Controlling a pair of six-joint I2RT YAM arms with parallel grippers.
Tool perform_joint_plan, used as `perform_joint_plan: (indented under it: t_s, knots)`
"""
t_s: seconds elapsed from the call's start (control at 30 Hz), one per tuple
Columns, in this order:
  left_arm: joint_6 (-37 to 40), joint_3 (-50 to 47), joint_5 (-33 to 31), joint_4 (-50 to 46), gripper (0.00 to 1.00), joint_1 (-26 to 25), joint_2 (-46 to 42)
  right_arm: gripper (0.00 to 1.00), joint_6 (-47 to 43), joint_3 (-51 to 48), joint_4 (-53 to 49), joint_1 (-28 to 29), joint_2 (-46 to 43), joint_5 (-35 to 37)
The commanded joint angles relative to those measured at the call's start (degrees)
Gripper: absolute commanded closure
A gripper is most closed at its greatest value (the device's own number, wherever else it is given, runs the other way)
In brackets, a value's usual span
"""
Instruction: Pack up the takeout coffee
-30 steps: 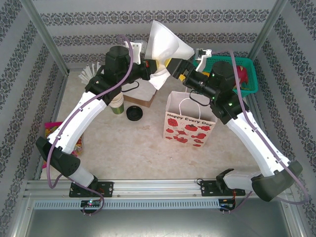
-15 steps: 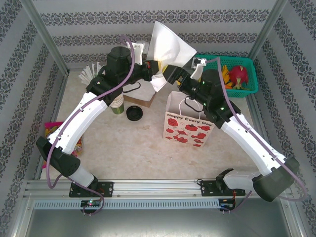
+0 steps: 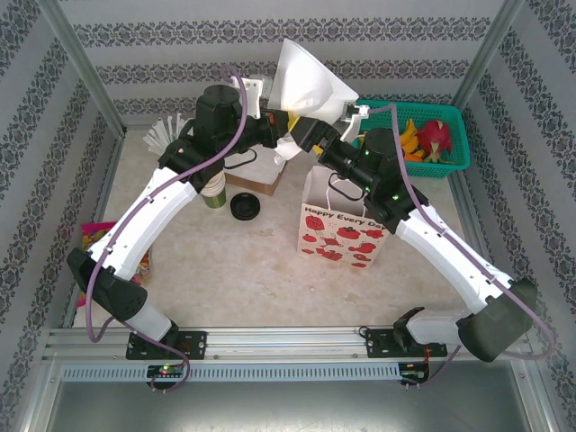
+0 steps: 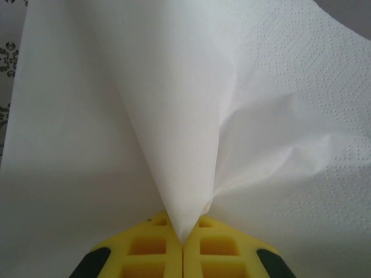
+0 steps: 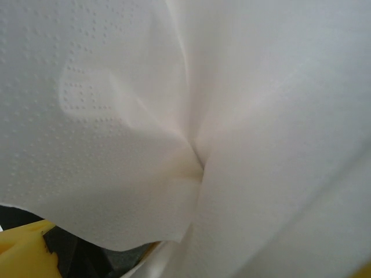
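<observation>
A takeout coffee cup [image 3: 213,192], cream above and green below, stands at the back left, partly hidden under my left forearm. A round black lid [image 3: 244,207] lies on the table just right of it. My left gripper [image 3: 286,122] [image 4: 183,233] is raised at the back centre, shut on the corner of a large white napkin [image 3: 306,79] [image 4: 174,116] that fans out above it. My right gripper [image 3: 301,135] is open right against that napkin [image 5: 191,116], which drapes over its camera. One yellow finger [image 5: 17,250] peeks out at the lower left.
A white gift bag [image 3: 345,229] with red poppies stands open at the centre, under my right arm. A brown box [image 3: 259,183] sits behind the lid. A green basket [image 3: 448,164] of fruit is back right, a cup of straws [image 3: 160,135] back left.
My right arm has moved slightly left and down, its gripper still at the napkin. The left arm and the napkin have stayed in place.
</observation>
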Motion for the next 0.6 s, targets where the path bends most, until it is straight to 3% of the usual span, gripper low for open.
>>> perform_joint_plan:
  t_s: [0.0,0.1,0.2,0.43,0.57]
  knots:
    - [1.25,1.56,1.14,2.43,1.0,-0.59,0.75,0.02,0.08,2.1,3.96,0.64,-0.14,1.37]
    - [1.31,1.17,2.08,2.54,1.0,-0.59,0.69,0.06,0.57,2.08,3.95,0.66,0.16,3.26]
    - [1.56,1.09,2.17,2.26,1.0,-0.71,0.5,0.18,-0.01,2.55,3.44,0.82,0.34,3.41]
    - [1.79,0.4,1.88,2.26,1.0,-0.69,0.14,0.57,-4.39,3.52,2.09,1.1,-0.52,3.54]
    - [2.06,-0.36,2.15,2.49,0.99,-0.68,-0.47,0.87,-6.78,4.45,0.47,0.87,-1.11,3.7]
